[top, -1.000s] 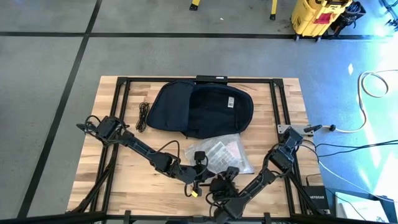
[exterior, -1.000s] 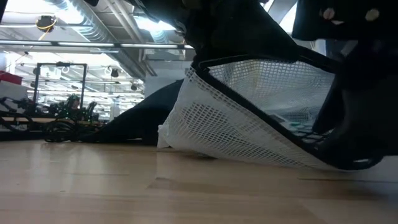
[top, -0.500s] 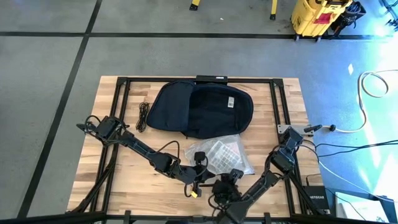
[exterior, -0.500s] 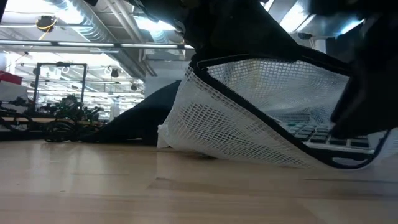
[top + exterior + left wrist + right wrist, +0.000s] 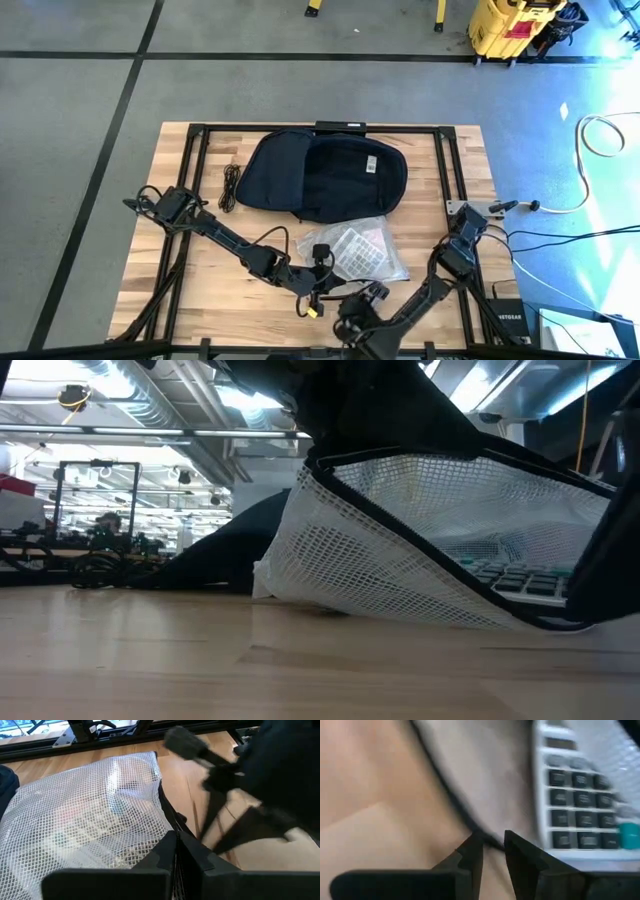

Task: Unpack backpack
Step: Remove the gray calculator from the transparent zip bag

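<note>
**Mesh pouch out at the front edge, backpack lying open behind**

Nearest me, at the table's front edge, my left gripper (image 5: 175,862) has its jaws fully closed on the dark-bound rim of the white mesh pouch (image 5: 85,820), holding that edge lifted. My right gripper (image 5: 492,855) sits low beside the pouch's other edge, jaws nearly together with only a narrow gap; I can't tell whether they have pinched the binding. A calculator (image 5: 580,795) shows through the mesh.

I judge the pouch light and floppy, so the loose contents will slide; the stitched binding is the only firm hold.

Farther back, the backpack (image 5: 325,175) lies flat and unzipped by the table's rear edge, with a dark cable (image 5: 231,186) just beside it. It looks soft and limp; I'd take it by a seam or strap.
</note>
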{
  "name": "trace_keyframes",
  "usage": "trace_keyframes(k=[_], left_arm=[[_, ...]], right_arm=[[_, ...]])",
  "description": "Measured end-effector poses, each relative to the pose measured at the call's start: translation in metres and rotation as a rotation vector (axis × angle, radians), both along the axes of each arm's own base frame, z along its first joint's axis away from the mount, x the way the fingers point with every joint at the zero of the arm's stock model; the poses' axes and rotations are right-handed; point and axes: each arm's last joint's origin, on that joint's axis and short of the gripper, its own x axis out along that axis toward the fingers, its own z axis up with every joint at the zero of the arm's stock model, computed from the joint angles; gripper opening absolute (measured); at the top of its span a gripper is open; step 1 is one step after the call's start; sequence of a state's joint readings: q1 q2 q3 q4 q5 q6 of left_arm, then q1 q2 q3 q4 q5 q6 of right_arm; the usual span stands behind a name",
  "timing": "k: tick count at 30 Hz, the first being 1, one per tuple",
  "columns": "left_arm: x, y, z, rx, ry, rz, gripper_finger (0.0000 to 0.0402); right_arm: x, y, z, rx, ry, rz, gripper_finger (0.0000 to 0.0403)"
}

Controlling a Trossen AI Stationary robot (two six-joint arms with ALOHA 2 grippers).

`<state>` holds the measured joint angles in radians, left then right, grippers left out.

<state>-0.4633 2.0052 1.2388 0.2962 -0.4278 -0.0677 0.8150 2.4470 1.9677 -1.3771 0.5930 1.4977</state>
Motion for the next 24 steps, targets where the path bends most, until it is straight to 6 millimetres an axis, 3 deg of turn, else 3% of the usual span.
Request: trace_keyframes(k=[6, 18, 24], left_arm=[[0.0, 0.0, 0.0, 0.002, 0.002, -0.004, 0.0], [0.0, 0.0, 0.0, -0.005, 0.004, -0.004, 0.0], [-0.001, 0.0, -0.002, -0.001, 0.02, -0.003, 0.0]], right_arm=[[-0.013, -0.005, 0.009, -0.152, -0.139, -0.102, 0.0062], [-0.009, -0.036, -0.02, -0.174, -0.219, -0.313, 0.0062], [-0.006, -0.033, -0.026, -0.128, -0.248, -0.298, 0.0062]])
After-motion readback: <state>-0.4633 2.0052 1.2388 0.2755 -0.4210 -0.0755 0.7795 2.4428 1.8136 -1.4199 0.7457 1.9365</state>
